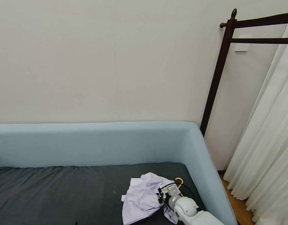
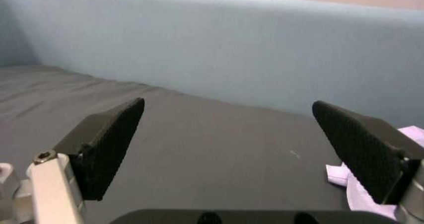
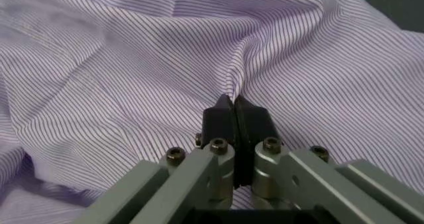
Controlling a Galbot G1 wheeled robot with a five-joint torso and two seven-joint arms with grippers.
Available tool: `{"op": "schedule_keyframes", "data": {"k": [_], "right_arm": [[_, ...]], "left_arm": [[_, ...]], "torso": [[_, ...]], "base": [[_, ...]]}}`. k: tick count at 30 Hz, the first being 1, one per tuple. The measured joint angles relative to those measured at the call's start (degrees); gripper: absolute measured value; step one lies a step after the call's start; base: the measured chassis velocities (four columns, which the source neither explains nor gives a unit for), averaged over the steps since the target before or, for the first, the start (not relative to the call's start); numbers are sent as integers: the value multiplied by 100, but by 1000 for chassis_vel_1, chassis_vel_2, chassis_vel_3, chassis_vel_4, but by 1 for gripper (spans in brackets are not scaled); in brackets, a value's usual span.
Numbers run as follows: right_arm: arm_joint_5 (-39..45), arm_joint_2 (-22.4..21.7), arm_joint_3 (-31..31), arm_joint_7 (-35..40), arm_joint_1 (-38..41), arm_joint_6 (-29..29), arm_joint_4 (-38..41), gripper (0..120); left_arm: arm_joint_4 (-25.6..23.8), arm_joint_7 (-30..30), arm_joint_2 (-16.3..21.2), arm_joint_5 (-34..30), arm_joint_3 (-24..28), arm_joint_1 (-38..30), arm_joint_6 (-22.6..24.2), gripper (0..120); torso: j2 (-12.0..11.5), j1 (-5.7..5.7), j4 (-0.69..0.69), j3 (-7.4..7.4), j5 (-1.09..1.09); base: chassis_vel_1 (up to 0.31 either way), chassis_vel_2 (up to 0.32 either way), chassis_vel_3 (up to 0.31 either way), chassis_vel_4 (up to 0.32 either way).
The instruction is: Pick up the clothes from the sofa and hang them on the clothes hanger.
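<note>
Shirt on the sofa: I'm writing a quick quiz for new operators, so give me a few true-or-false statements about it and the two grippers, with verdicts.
1. The right gripper is shut on a fold of the shirt. True.
2. The shirt lies neatly folded. False: it lies crumpled on the sofa.
3. The left gripper is open over the sofa's dark seat. True.
4. The shirt is plain white. False: it has fine purple stripes.
</note>
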Motion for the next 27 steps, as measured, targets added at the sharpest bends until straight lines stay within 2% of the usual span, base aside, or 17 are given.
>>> {"op": "schedule_keyframes", "data": {"k": [6,8,9,13,14,17,19,20,21,23,25,27], "right_arm": [[83,-70,158,138,2,123,369,0],[243,-216,234,255,65,152,927,0],[243,-216,234,255,65,152,927,0],[786,-506,233,505,503,55,2088,0],[786,-506,233,505,503,55,2088,0],[1465,-611,94,739,1378,-40,2668,0],[1657,-621,23,779,1686,-53,2754,0],[1885,-619,-90,833,2152,-67,2842,0],[2063,-599,-195,886,2547,-86,2872,0],[2111,-588,-224,900,2635,-90,2872,0],[2402,-423,-455,1013,3481,-121,2646,0],[2456,-332,-513,1039,3785,-111,2499,0]], "left_arm": [[23,-4,-34,-2,32,-51,-2,100],[26,-10,-36,-4,50,-96,-1,100],[26,-10,-36,-4,50,-96,-1,100],[27,-18,-23,-42,62,-169,34,100],[27,-18,-23,-42,62,-169,34,100],[17,-23,-37,-65,68,-224,52,100],[6,-23,-44,-75,69,-232,57,100],[-9,-28,-62,-83,67,-242,62,100],[-16,-33,-75,-88,65,-245,62,100],[-18,-34,-80,-89,64,-246,62,100],[-21,-52,-118,-107,57,-257,58,100],[-27,-53,-135,-118,51,-268,53,100]], "torso": [[0,0,0,0,0],[0,0,-1,0,0],[0,0,-1,0,0],[0,0,-1,0,0],[0,0,-1,0,0],[0,0,0,0,0],[0,0,-1,0,0],[0,1,1,0,0],[0,1,1,0,-2],[0,0,1,-1,-3],[-1,1,1,0,-1],[0,0,0,0,-1]], "base": [[0,0,0,0],[0,0,0,0],[0,0,0,0],[0,0,0,0],[0,0,0,0],[0,0,0,0],[0,0,0,0],[0,0,0,0],[0,0,0,0],[0,0,0,0],[0,0,0,0],[0,0,0,0]]}}
